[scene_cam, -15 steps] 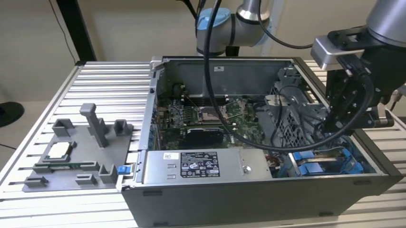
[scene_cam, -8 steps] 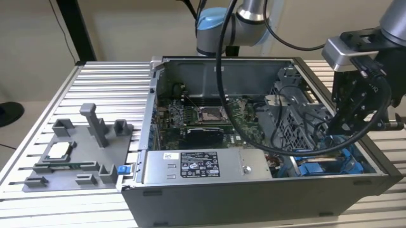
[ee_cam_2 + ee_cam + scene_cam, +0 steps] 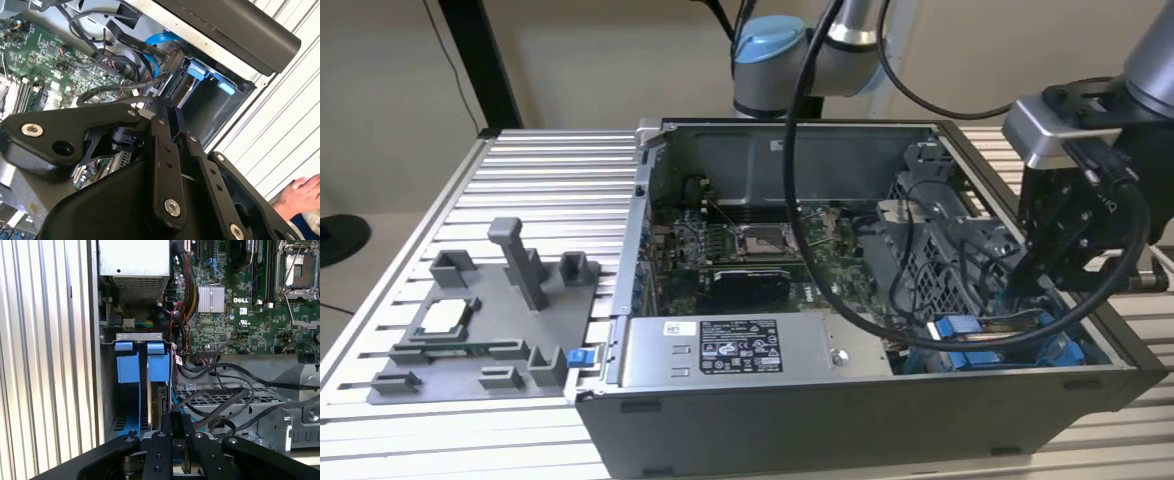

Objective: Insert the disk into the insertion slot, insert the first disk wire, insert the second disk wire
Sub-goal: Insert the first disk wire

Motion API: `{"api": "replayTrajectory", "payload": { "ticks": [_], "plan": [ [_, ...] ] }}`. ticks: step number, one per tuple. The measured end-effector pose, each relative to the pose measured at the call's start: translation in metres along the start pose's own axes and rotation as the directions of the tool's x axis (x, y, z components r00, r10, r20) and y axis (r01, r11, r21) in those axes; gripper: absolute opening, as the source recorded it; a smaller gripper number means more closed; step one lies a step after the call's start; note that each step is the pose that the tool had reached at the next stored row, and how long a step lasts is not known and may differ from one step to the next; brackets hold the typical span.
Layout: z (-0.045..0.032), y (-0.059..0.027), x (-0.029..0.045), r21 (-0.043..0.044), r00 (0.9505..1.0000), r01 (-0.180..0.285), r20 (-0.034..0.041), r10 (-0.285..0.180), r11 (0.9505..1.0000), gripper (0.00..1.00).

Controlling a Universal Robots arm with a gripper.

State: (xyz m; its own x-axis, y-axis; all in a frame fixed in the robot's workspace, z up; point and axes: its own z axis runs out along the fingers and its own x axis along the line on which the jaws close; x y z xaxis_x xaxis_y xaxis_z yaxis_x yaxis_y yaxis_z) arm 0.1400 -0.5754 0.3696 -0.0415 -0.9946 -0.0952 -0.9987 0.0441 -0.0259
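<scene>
Reaching into the computer case [image 3: 854,420], the gripper [image 3: 177,417] sits in line with the disk [image 3: 159,400], which stands on edge inside the insertion slot [image 3: 139,335], long axis pointing deeper in; its grip I cannot tell.

Soft, even light brightens the slatted table [image 3: 547,180]; the computer case's [image 3: 854,420] inside lies shadowed.
</scene>
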Motion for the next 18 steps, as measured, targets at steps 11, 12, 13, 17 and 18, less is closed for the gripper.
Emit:
{"api": "replayTrajectory", "payload": {
  "ticks": [11,12,13,17,18],
  "plan": [
    [0.0117,-0.0095,0.0080,-0.0222,1.0000,-0.001,-0.0011,0.001,0.9998,0.00],
    [0.0121,-0.0107,0.0086,-0.0241,1.0000,-0.001,-0.0010,0.001,0.9997,0.00],
    [0.0124,-0.0118,0.0093,-0.0257,1.0000,-0.002,-0.0011,0.002,0.9997,0.00],
    [0.0124,-0.0126,0.0099,-0.0266,1.0000,-0.002,-0.0012,0.002,0.9996,0.00],
    [0.0124,-0.0126,0.0099,-0.0266,1.0000,-0.002,-0.0013,0.002,0.9996,0.00]
  ]
}}
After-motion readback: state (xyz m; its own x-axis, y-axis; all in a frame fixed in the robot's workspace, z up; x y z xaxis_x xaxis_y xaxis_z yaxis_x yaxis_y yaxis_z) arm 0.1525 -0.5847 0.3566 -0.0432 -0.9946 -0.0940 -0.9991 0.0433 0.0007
